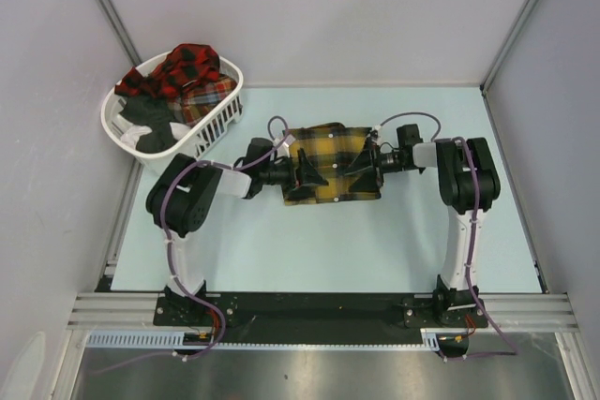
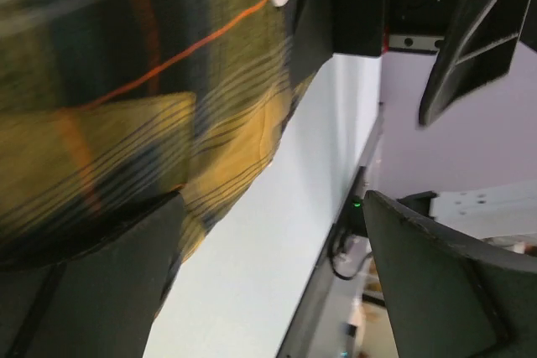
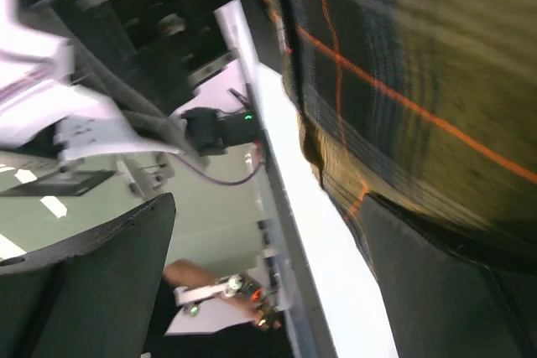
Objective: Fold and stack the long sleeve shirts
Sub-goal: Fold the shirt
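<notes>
A soft mustard-yellow flannel shirt (image 1: 333, 164) lies folded into a rough rectangle on the tabletop (image 1: 281, 250). Red-and-black plaid shirts (image 1: 187, 67) sit bunched, partly hidden, in a white slatted basket (image 1: 230, 105) at far left. The left end effector (image 1: 307, 168) and right end effector (image 1: 361, 161) gape wide over the yellow shirt's side edges, gripping nothing, though the blurred wrist views may hide a finger touching cloth.

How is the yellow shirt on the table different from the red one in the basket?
The yellow shirt lies flat on the table, folded into a rough rectangle; the red shirt sits bunched in a heap in the white basket. The yellow shirt is mustard with black checks; the red shirt is red and black. Both are plaid.
</notes>
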Controlling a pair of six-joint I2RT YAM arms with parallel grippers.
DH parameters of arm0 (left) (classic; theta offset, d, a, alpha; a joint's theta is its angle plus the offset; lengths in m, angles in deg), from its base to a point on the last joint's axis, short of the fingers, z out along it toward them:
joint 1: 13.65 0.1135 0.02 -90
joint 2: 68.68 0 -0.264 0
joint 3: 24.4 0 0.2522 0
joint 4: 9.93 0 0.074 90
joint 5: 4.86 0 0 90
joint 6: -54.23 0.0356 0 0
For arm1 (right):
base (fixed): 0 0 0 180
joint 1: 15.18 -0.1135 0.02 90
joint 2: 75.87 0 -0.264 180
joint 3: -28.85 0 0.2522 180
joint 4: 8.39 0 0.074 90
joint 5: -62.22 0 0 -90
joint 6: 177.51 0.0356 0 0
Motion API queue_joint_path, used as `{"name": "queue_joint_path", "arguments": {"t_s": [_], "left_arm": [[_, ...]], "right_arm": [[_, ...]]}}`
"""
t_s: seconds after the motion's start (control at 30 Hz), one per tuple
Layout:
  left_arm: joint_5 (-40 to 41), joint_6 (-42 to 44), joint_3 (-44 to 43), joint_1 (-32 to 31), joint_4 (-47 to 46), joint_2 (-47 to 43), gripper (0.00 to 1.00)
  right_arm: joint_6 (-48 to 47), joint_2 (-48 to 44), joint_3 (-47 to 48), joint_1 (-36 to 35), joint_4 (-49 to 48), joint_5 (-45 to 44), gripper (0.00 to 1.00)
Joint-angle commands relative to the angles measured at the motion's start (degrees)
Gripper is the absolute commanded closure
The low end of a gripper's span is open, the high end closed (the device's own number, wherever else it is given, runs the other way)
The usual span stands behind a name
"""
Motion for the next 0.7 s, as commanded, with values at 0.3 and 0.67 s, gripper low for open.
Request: {"name": "queue_joint_path", "arguments": {"t_s": [0.3,0.67], "left_arm": [[-14.3,17.0,4.2,7.1,10.8,-14.0,0.01],[-7.2,-10.0,-16.3,4.8,-18.3,11.2,0.03]], "right_arm": [[-16.5,-1.9,15.2,8.7,24.6,0.6,0.00],[29.4,10.6,19.8,1.2,-29.9,-0.5,0.00]]}}
